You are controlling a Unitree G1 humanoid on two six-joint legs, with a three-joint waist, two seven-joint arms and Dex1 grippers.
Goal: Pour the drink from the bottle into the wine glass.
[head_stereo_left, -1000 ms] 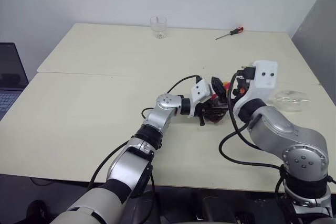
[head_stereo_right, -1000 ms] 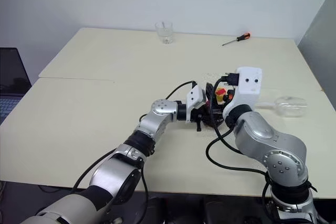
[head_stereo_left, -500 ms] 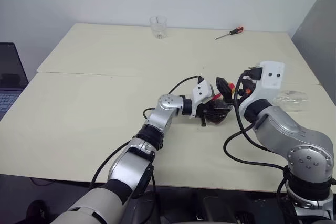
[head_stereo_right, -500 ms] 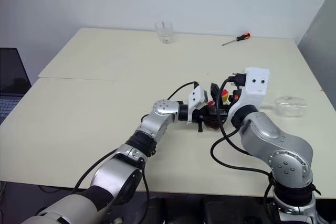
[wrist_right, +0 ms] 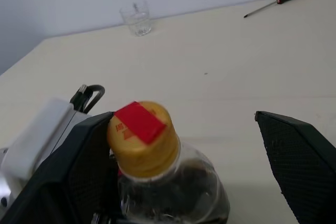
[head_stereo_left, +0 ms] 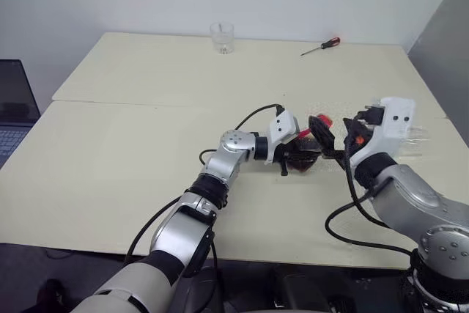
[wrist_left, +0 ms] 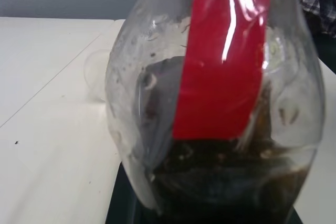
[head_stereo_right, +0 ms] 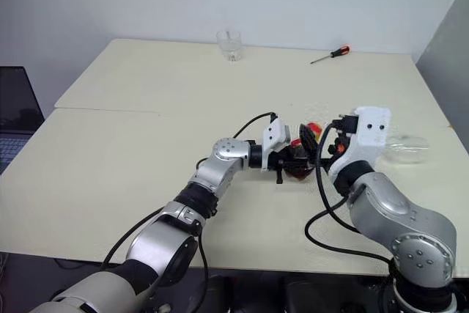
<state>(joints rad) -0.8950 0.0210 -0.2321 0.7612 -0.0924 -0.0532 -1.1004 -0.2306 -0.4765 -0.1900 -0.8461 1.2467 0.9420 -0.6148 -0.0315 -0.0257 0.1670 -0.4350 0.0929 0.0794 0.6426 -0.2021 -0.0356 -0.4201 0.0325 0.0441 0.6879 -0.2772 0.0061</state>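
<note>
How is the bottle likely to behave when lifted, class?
The bottle is probably light: the drink fills only its bottom. Its thin clear wall may flex under the left gripper. With the yellow cap on, it likely won't spill.

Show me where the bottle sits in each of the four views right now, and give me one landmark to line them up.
Left eye view: bottle at centre-right, in the left tool's shut grip.
Right eye view: bottle just right of centre, beside the open right tool.
Left wrist view: bottle body, with its red strip, close up.
Right wrist view: yellow cap low, left of centre.
Shared landmark: the tumbler at the table's far edge, also at and.
</note>
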